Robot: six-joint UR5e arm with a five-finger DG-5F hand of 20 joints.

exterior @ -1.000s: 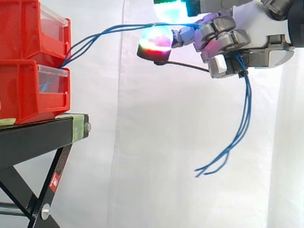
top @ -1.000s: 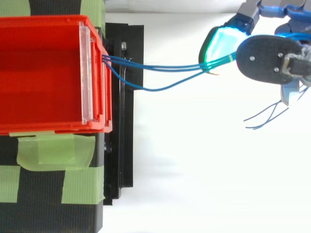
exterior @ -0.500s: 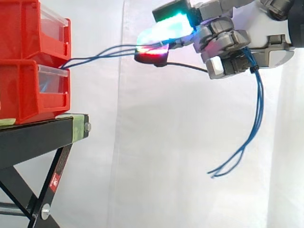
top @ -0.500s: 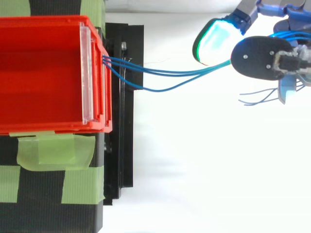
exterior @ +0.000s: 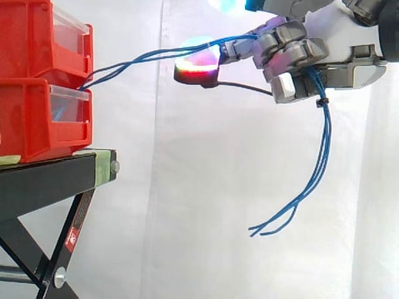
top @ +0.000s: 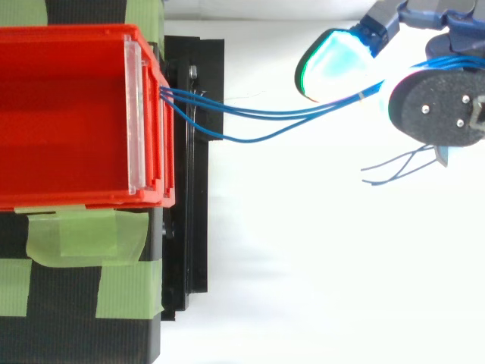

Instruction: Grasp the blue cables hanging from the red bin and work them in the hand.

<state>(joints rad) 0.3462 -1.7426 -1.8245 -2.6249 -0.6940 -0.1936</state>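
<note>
Two red bins [exterior: 37,81] sit stacked at the edge of a black counter [exterior: 50,177], each with a clear front panel, and a white curtain [exterior: 187,187] hangs behind everything. From above, strips of green tape [top: 83,239] cross the counter's top beside the upper bin. The space between the bins and the hand [exterior: 340,40] is open air, with nothing across it except the cables themselves.

The blue cables [exterior: 143,57] are thin, several strands running close together. They come out at the front of the bins, where the upper bin meets the lower one, and climb in a shallow sagging line to the right, up to the hand, which hangs well apart from the bins and about level with the upper one. In the top view one strand [top: 250,139] droops apart from the others.

The fingers [exterior: 290,53] are spread open, with the strands running between them, while a pad [exterior: 196,62] glowing red and cyan sits just under the incoming span. Below the hand the strands drop loose, curving left to free, splayed ends.
</note>
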